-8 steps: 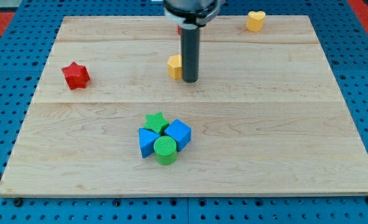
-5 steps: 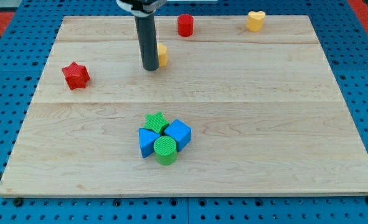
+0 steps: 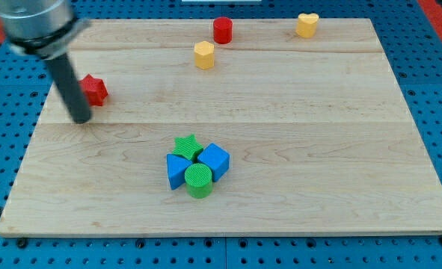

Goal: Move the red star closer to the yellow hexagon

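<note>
My tip (image 3: 81,118) swept left, reaching the red star (image 3: 95,90).

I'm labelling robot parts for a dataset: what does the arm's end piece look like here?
Only the arm's end shows. My tip ends a straight, dark grey to black cylindrical rod, plain and unmarked. Above it sits a wider, blurred collar, grey with a dark band, cut off by the view's top edge. No cables, labels or gripper are visible.
</note>
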`<state>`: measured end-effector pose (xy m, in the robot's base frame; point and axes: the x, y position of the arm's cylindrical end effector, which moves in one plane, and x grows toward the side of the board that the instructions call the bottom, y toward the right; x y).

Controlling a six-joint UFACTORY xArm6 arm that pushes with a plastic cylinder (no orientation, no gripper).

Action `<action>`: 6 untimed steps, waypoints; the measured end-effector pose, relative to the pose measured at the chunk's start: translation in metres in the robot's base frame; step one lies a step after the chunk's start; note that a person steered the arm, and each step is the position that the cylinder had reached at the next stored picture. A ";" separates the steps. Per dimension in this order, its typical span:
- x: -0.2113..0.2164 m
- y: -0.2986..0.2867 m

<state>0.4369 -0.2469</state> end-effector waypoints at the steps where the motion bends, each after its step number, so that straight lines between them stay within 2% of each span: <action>1: -0.059 0.008; 2: -0.072 0.117; 3: -0.032 0.130; 4: -0.047 0.168; 5: -0.102 0.173; 6: -0.103 0.190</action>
<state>0.3341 -0.0570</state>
